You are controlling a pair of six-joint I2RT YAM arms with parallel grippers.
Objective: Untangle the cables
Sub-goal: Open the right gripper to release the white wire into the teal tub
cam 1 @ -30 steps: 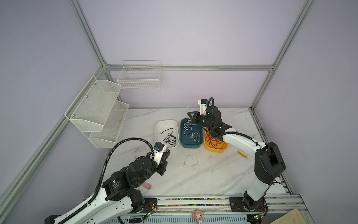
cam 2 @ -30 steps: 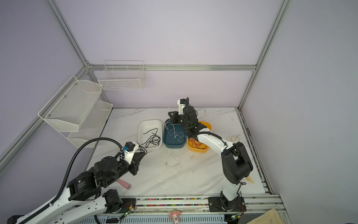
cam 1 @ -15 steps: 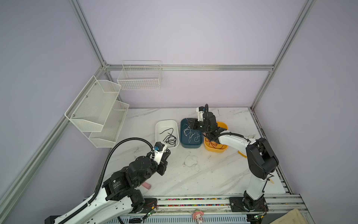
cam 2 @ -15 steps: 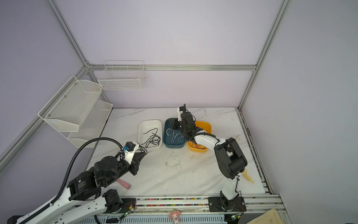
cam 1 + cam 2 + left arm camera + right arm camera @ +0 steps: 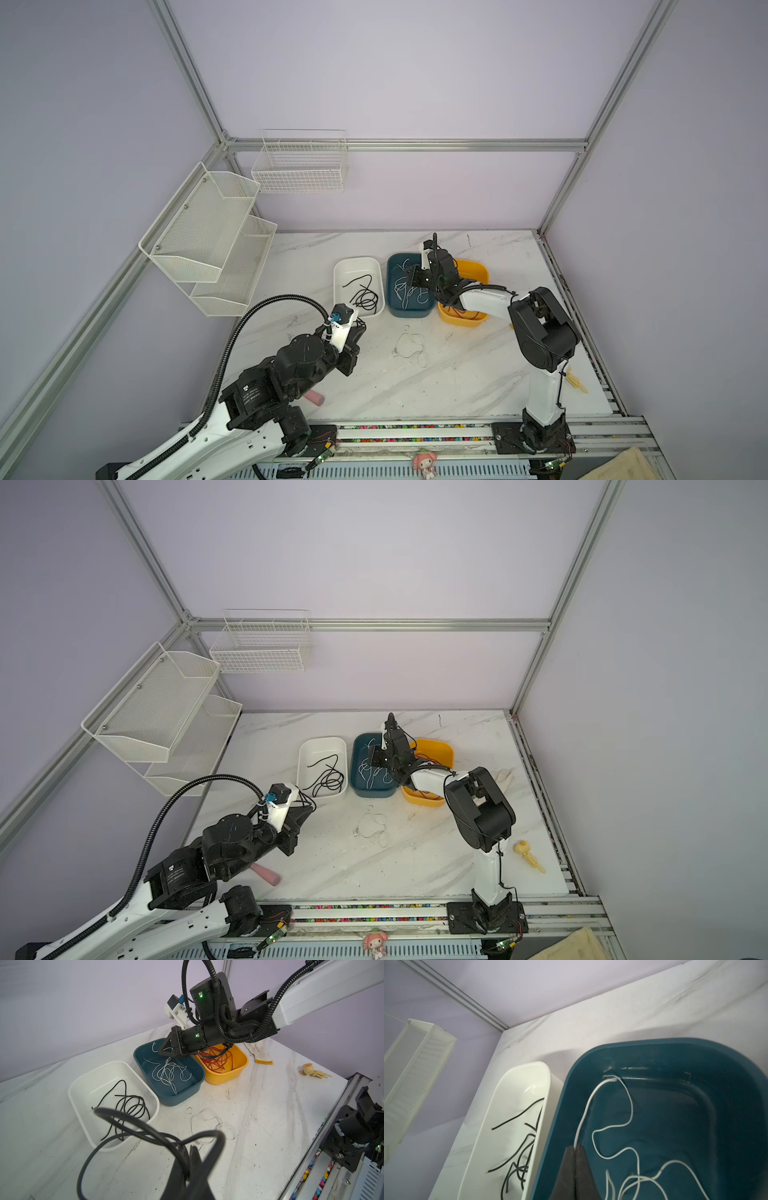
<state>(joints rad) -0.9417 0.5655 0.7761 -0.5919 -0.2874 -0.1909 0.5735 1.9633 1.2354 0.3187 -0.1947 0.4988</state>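
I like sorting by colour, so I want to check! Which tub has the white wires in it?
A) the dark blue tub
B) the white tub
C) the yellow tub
A: the white cables lie in the dark blue tub, while the black cables are in the white tub and the red cables are in the yellow tub.

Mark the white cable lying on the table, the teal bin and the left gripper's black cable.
loose white cable (image 5: 218, 1124), left wrist view, strand crossing.
teal bin (image 5: 178, 1095), left wrist view, near wall.
black cable (image 5: 124, 1117), left wrist view, upper strand.
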